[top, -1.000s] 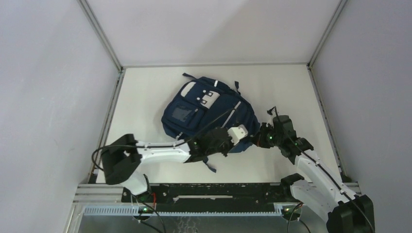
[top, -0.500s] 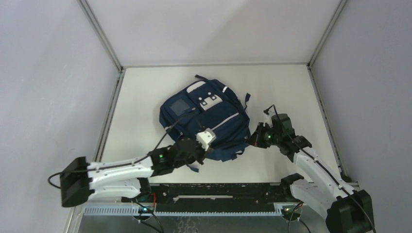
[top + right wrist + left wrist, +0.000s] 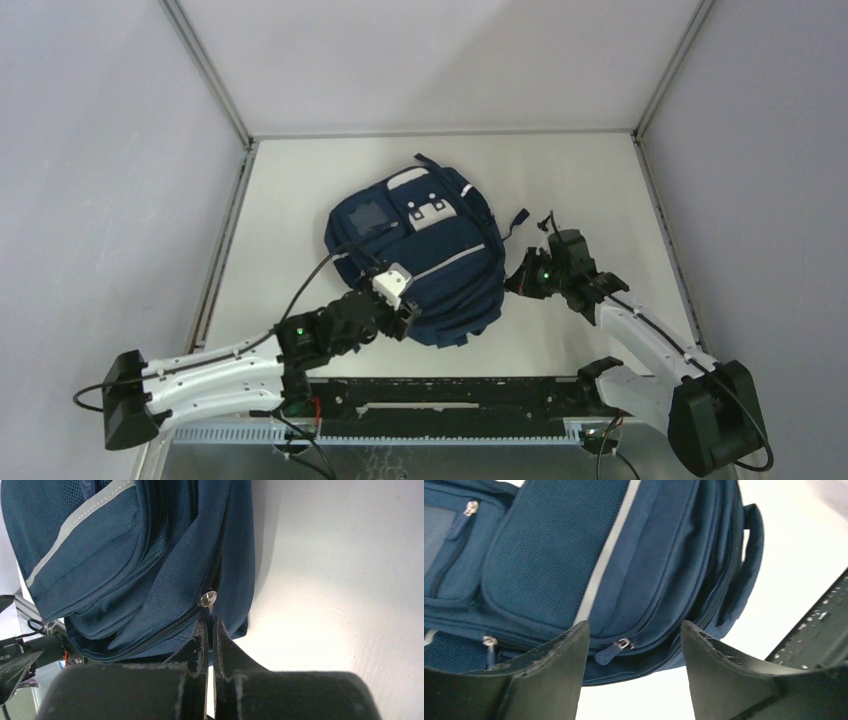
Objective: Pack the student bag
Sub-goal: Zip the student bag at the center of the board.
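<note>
The student bag [image 3: 440, 262], a navy-blue backpack with white patches and a pale stripe, lies flat mid-table. My left gripper [image 3: 407, 316] is at the bag's near-left edge and stands open; in the left wrist view [image 3: 633, 630] a blue zipper pull [image 3: 615, 648] shows between its fingers, untouched. At the bag's right side, my right gripper [image 3: 519, 284] is shut on the metal zipper pull [image 3: 208, 600] of the main zipper, whose tab runs between the closed fingertips [image 3: 200, 630].
The white table [image 3: 590, 190] is boxed in by grey walls with metal posts at the back corners. A black rail [image 3: 450, 392] runs along the near edge. A dark strap [image 3: 517, 217] trails from the bag's right side.
The bag has turned a little. My left arm has drawn back to the near left and its gripper has opened. The right gripper stays shut on the zipper pull.
</note>
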Tool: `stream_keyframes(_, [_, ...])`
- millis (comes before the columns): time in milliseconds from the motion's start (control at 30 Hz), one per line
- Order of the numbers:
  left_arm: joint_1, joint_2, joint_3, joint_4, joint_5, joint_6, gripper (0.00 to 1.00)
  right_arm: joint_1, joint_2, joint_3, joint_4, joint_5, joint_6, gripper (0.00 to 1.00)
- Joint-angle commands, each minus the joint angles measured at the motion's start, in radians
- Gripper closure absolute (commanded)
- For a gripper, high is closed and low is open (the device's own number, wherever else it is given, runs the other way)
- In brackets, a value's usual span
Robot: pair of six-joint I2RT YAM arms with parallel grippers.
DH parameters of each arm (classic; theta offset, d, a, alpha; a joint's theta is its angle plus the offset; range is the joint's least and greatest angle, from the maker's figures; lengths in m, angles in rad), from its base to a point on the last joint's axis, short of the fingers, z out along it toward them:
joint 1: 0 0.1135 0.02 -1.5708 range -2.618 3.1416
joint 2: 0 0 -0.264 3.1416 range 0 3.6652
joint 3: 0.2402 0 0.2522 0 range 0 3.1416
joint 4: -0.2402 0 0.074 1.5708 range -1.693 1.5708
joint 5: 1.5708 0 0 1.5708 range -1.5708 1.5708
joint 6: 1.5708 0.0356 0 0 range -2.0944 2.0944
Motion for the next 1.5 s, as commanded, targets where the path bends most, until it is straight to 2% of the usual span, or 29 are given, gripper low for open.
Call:
stream_keyframes(0, [0.001, 0.106, 0.148, 0.032, 0.097, 0.015, 0.26, 0.049, -0.012, 0.025, 0.054, 0.081, 0.017, 1.00])
stream_keyframes(167, [-0.017, 0.270, 0.282, 0.048, 0.166, 0.059, 0.27, 0.081, -0.023, 0.025, 0.062, 0.088, 0.034, 1.00])
stream_keyframes(367, [-0.027, 0.423, 0.417, 0.056, 0.159, 0.047, 0.26, 0.094, -0.045, 0.025, 0.043, 0.102, 0.037, 1.00])
stream_keyframes(567, [-0.089, 0.574, 0.517, 0.036, 0.164, 0.058, 0.26, 0.092, -0.054, 0.025, 0.030, 0.107, 0.030, 1.00])
stream_keyframes(700, [-0.095, 0.659, 0.572, 0.021, 0.137, 0.058, 0.28, 0.089, -0.052, 0.025, 0.031, 0.107, 0.027, 1.00])
stream_keyframes(867, [-0.095, 0.742, 0.621, 0.003, 0.030, 0.065, 0.27, 0.083, -0.055, 0.025, 0.033, 0.102, 0.021, 1.00])
stream_keyframes(1100, [-0.095, 0.843, 0.676, -0.038, 0.018, 0.047, 0.31, 0.068, -0.057, 0.025, 0.031, 0.096, 0.016, 1.00])
stream_keyframes(1200, [-0.095, 0.857, 0.676, -0.037, 0.009, 0.044, 0.39, 0.066, -0.054, 0.025, 0.031, 0.095, 0.015, 1.00])
stream_keyframes(1267, [-0.095, 0.868, 0.676, -0.042, -0.006, 0.044, 0.49, 0.065, -0.053, 0.025, 0.031, 0.092, 0.009, 1.00])
stream_keyframes(1300, [-0.095, 0.872, 0.677, -0.044, -0.009, 0.047, 0.57, 0.064, -0.055, 0.025, 0.031, 0.094, 0.007, 1.00])
stream_keyframes(1333, [-0.095, 0.875, 0.673, -0.047, -0.008, 0.051, 0.73, 0.062, -0.055, 0.025, 0.031, 0.095, 0.005, 1.00])
stream_keyframes(1367, [-0.095, 0.873, 0.668, -0.047, -0.008, 0.057, 0.93, 0.059, -0.055, 0.025, 0.030, 0.097, 0.004, 1.00])
stream_keyframes(1400, [-0.095, 0.869, 0.659, -0.048, -0.018, 0.059, 0.99, 0.055, -0.055, 0.025, 0.027, 0.098, 0.004, 1.00])
stream_keyframes(1467, [-0.095, 0.847, 0.635, -0.045, -0.033, 0.064, 1.00, 0.044, -0.052, 0.025, 0.023, 0.101, 0.000, 1.00])
